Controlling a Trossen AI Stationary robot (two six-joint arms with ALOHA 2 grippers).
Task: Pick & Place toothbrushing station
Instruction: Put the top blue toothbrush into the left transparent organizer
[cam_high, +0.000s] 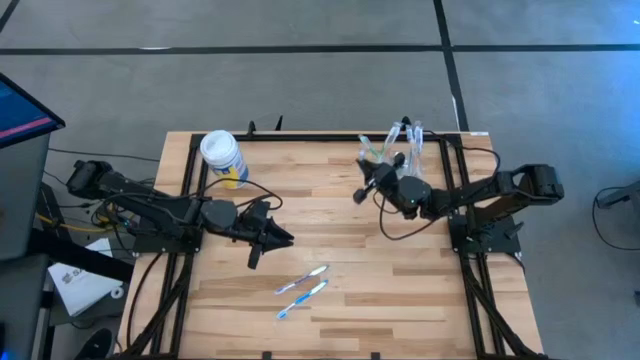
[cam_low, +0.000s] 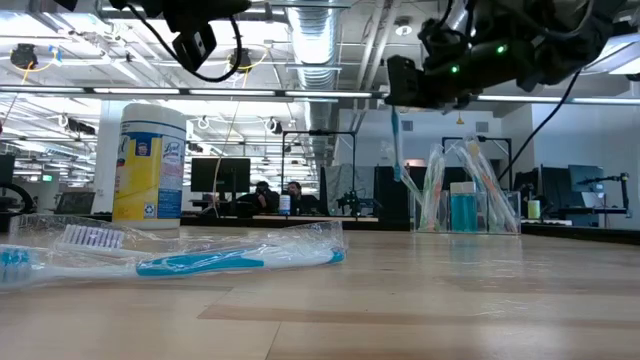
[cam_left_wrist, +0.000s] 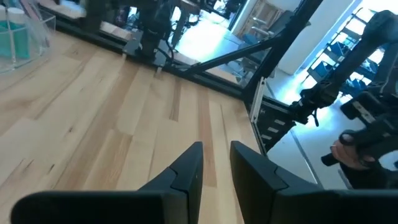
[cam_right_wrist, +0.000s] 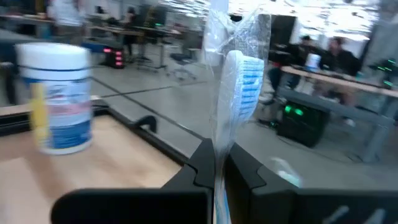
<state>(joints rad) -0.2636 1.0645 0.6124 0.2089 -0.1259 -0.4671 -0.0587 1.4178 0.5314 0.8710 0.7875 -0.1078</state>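
The see-through cup (cam_high: 405, 143) stands on its base at the table's far right and holds several wrapped toothbrushes; it also shows in the low view (cam_low: 465, 200). My right gripper (cam_high: 362, 188) hovers just left of the cup, shut on a wrapped blue-and-white toothbrush (cam_right_wrist: 242, 74). Two wrapped toothbrushes (cam_high: 302, 285) lie flat on the table's near middle. My left gripper (cam_high: 272, 240) hangs over the table's left middle, its fingers (cam_left_wrist: 193, 162) a narrow gap apart, empty. My right gripper pinches the wrapped toothbrush between its two fingers on the handle just below the bristle head (cam_right_wrist: 219, 149). The head reaches out past the fingertips. In the low view the brush (cam_low: 397, 140) hangs roughly upright below the gripper, lifted clear of the table.
A white-lidded yellow-and-blue canister (cam_high: 222, 157) stands at the table's far left corner. A black frame (cam_high: 330, 135) runs along the table's edges. Bare wood lies between the two arms. People sit at desks in the room beyond (cam_low: 275, 195).
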